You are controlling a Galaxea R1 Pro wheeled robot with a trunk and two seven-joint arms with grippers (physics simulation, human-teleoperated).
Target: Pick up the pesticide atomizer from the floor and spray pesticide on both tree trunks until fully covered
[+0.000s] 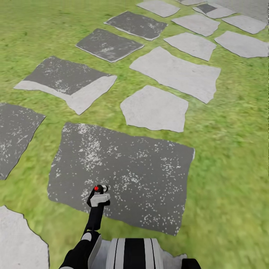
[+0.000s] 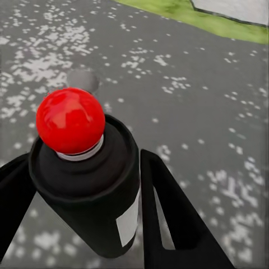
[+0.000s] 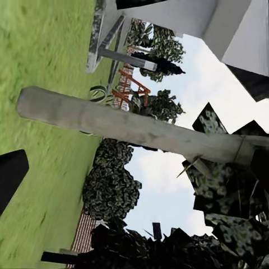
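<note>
Pesticide atomizer, seemingly blank label, in left tool

From my head cam the paving slab at 7 o'clock is getting chopped off by the frame edge. On the left wrist cam the pesticide atomizer is just inside the frame at 6, and its white label is mostly turning away from me. Right wrist cam: the tree trunk is disappearing behind dark leaves at 3 o'clock.
</note>
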